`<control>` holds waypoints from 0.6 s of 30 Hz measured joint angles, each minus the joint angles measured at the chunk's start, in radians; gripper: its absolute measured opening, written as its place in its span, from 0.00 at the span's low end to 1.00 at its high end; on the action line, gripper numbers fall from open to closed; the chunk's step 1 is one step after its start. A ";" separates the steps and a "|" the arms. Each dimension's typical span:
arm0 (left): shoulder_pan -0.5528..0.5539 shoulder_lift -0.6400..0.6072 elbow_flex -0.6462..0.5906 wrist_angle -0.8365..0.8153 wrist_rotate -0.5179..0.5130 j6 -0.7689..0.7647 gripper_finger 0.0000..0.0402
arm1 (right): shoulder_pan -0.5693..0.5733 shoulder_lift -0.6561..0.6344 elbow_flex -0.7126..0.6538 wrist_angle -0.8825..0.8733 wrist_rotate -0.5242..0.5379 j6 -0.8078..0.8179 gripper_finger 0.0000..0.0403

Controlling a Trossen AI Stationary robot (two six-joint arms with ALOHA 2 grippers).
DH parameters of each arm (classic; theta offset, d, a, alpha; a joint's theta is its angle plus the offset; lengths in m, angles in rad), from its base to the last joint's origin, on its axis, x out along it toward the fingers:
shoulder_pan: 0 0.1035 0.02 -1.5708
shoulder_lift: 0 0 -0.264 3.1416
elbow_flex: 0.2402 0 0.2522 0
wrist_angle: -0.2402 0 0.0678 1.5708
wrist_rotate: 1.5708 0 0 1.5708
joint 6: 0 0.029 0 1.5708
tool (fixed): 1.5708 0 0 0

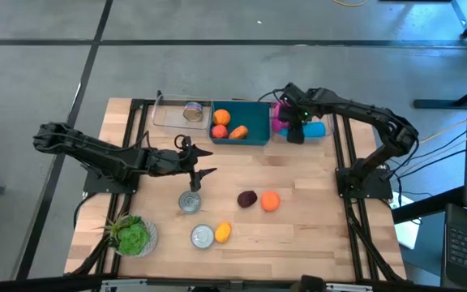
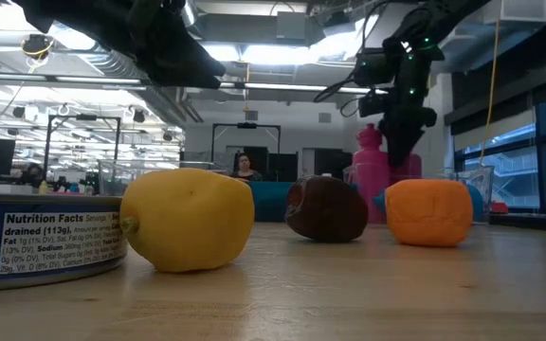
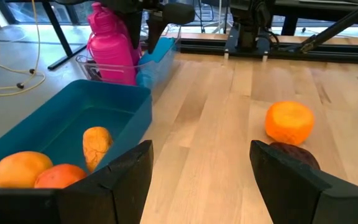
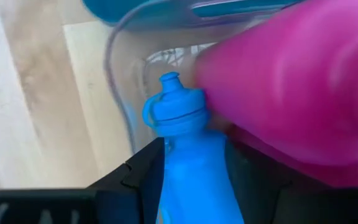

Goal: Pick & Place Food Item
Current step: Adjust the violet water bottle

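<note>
My left gripper (image 1: pixel 199 166) hangs open over the table's middle, just beyond a tin can (image 1: pixel 189 201); in its wrist view (image 3: pixel 201 171) the fingers frame bare wood. An orange (image 1: pixel 270 201) (image 3: pixel 289 121) and a dark plum (image 1: pixel 247 199) (image 3: pixel 297 155) rest on the wood to its right. A yellow lemon (image 1: pixel 223 232) (image 2: pixel 188 220) lies beside a second can (image 1: pixel 203 235). The blue bin (image 1: pixel 254 134) (image 3: pixel 104 109) holds three orange-coloured fruits. My right gripper (image 1: pixel 295 130) (image 4: pixel 191 183) is in the clear bin at the far right, part open just over a blue bottle (image 1: pixel 316 129). My right gripper holds nothing; its two parted fingers hover over the blue bottle's body just below the capped neck (image 4: pixel 188 149). It comes from above, pointing down. The bottle lies against the pink bottle (image 4: pixel 303 93) inside the clear bin.
A clear tray (image 1: pixel 169 118) at the far left holds a can (image 1: pixel 193 110). Lettuce (image 1: pixel 132 235) sits at the near left corner. The pink bottle (image 1: pixel 278 118) (image 2: pixel 371 170) stands in the clear bin. A person shows in the room beyond.
</note>
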 joint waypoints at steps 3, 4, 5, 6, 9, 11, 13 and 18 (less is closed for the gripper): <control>0.000 0.000 0.000 0.000 0.000 0.001 0.65 | 0.009 0.009 0.000 -0.010 -0.011 -0.009 0.41; 0.000 0.000 0.000 0.000 0.000 0.001 0.65 | 0.013 0.011 0.000 -0.012 -0.011 -0.013 0.41; 0.000 0.000 0.000 0.000 0.000 0.001 0.65 | 0.017 0.012 0.000 -0.014 -0.012 -0.014 0.41; 0.000 0.000 0.000 0.000 0.000 0.000 0.65 | 0.020 0.012 0.000 -0.013 -0.015 -0.015 0.41; 0.000 0.000 0.000 0.000 0.000 -0.002 0.65 | 0.030 0.014 -0.002 -0.013 -0.029 -0.014 0.41; 0.000 0.000 0.000 0.000 0.000 -0.008 0.65 | 0.037 0.014 -0.002 -0.013 -0.033 -0.005 0.42; 0.000 0.000 0.000 0.000 0.000 -0.009 0.65 | 0.045 0.014 -0.002 -0.013 -0.044 0.001 0.44; 0.000 0.000 0.000 0.000 0.000 -0.024 0.65 | 0.054 0.014 -0.002 -0.010 -0.051 0.015 0.53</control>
